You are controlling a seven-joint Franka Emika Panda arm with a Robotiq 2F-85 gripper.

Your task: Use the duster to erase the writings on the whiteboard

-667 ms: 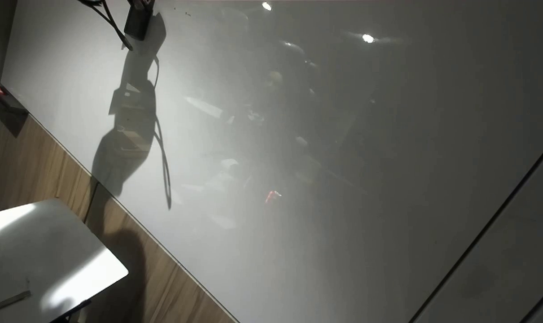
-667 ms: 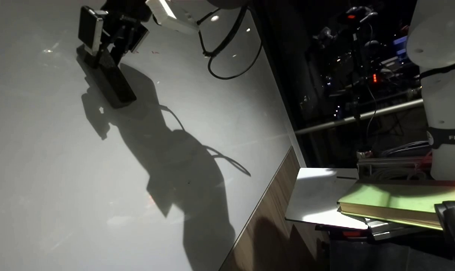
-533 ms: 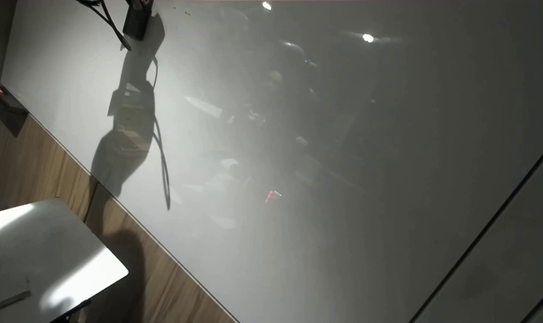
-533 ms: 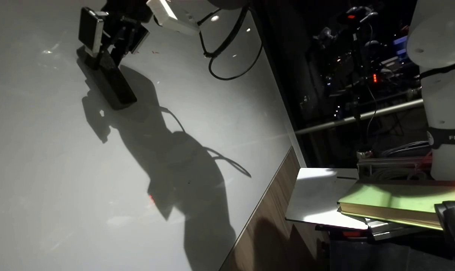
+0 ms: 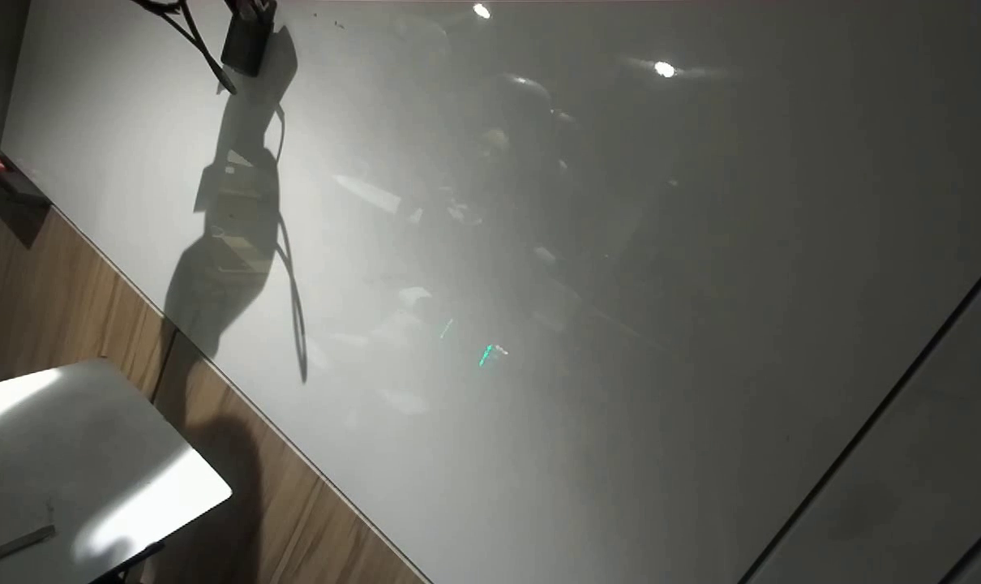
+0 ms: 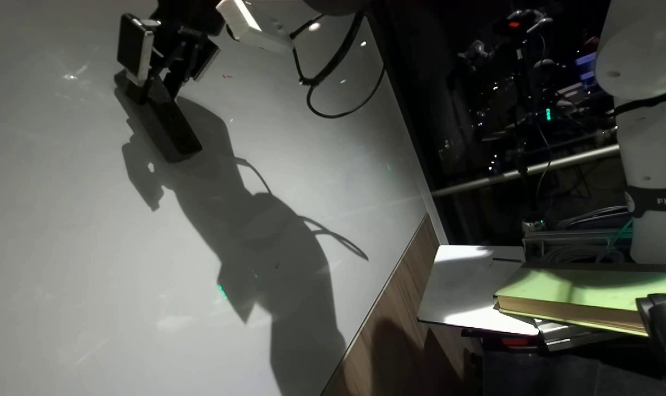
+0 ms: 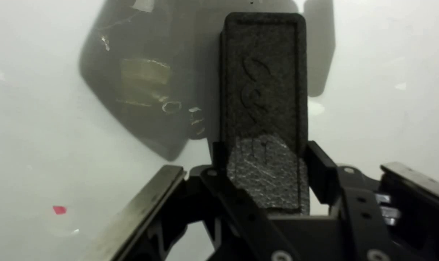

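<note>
While my gripper (image 7: 266,159) pinches the duster (image 7: 265,83) by its long sides nr one end, I log: qty 1, dk-grey, rect., over whiteboard (image 6: 91,236), contact unclear; prob. light, stiff, not slippery/fragile; best hold: sides, nr mid.

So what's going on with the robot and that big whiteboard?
The robot's gripper is closed on a dark duster, holding it at the whiteboard. The job is to wipe off the writing. I can't make out any letters on the whiteboard, though a small red spot shows to one side of the gripper; I can't tell whether it's writing. Nor can I tell whether the duster is touching the whiteboard.
</note>
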